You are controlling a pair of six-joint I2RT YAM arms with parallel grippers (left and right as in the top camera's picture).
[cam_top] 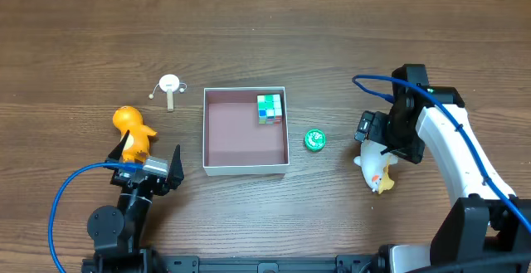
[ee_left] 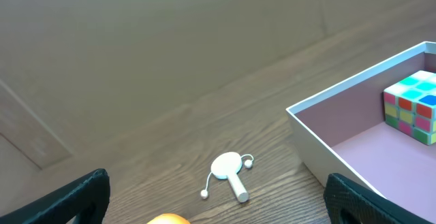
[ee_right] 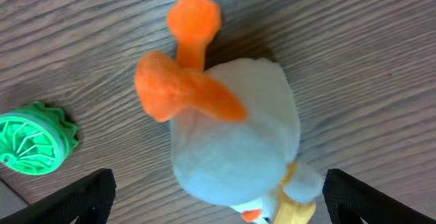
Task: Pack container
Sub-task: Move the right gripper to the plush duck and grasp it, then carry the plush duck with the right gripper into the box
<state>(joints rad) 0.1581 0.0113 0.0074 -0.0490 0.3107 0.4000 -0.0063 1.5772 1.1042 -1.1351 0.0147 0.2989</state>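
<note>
The container (cam_top: 246,168) is a shallow white box with a mauve inside at the table's middle; its corner shows in the left wrist view (ee_left: 320,149). A colourful cube (cam_top: 269,107) sits in its back right corner, also in the left wrist view (ee_left: 412,105). My left gripper (cam_top: 143,158) is open, over an orange duck toy (cam_top: 133,132) left of the box. My right gripper (cam_top: 383,144) is open above a white plush bird (cam_top: 375,167), whose orange feet and white body fill the right wrist view (ee_right: 231,135) between the open fingers (ee_right: 218,197).
A small white drum toy with beads (cam_top: 169,85) lies behind the orange duck, also in the left wrist view (ee_left: 230,171). A green round toy (cam_top: 314,139) lies between the box and the plush bird, also in the right wrist view (ee_right: 34,137).
</note>
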